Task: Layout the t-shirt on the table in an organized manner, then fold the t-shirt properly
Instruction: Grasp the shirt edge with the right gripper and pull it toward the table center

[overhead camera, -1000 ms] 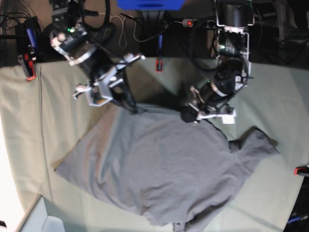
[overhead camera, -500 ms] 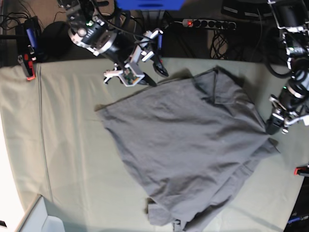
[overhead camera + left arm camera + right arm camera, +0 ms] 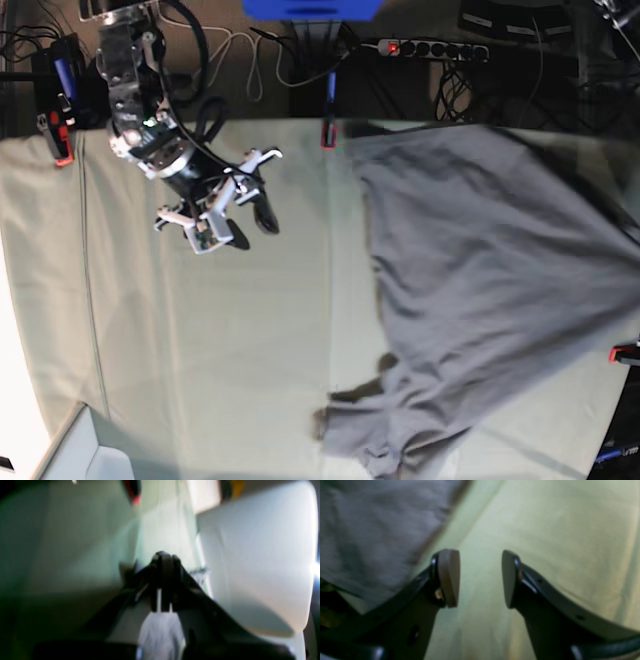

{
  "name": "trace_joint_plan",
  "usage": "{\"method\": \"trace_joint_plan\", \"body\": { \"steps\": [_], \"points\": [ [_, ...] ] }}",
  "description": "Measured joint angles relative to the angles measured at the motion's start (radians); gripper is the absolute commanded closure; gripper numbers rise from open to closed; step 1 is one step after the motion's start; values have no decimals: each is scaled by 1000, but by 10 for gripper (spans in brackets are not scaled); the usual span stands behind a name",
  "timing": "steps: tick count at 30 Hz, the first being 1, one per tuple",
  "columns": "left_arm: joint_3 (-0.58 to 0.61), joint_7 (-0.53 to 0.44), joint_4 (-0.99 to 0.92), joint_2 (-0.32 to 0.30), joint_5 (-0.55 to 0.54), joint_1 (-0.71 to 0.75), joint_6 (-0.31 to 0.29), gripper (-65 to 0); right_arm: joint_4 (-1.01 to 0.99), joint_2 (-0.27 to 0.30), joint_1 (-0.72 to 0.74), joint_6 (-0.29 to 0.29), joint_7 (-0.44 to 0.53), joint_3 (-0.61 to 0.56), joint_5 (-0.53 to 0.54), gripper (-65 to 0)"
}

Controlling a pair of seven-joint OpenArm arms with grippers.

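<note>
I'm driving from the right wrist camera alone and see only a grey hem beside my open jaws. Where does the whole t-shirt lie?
Observer: In the base view the t-shirt is spread over that view's right half of the table. Your right gripper is over the bare left half.
Operator: Is it lying flat?
Observer: Not fully. Its lower end is bunched up near the table's front edge.
Operator: And the left gripper?
Observer: It is outside the base view. The left wrist view shows the left gripper shut, but it is too blurred to tell whether it pinches cloth.
</note>
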Motion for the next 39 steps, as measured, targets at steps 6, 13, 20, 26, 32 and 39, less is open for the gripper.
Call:
{"method": "trace_joint_plan", "body": {
  "steps": [6, 13, 20, 26, 32, 39],
  "points": [
    [-32, -9, -63, -29, 33, -126, 10, -1, 0, -10, 0, -1, 0, -19, -1, -281],
    [-23, -18, -81, -4, 50, -152, 18, -236, 0, -33, -5, 0, -2, -47, -4, -281],
    [-61, -16, -68, 86, 47, -49, 11, -428, -21, -83, 79, 0, -53, -62, 3, -287],
    [-63, -14, 56, 230, 50, 99, 13, -428, -182, -187, 221, 0, -181, -69, 0, -348],
    [-61, -14, 127, 338, 53, 217, 13, -428, -420, -261, 380, 0, -180, -150, 2, -351],
    [-66, 53, 125, 331, 54, 291, 12, -428, -692, -283, 478, 0, -172, -208, 5, -352]
  ]
}}
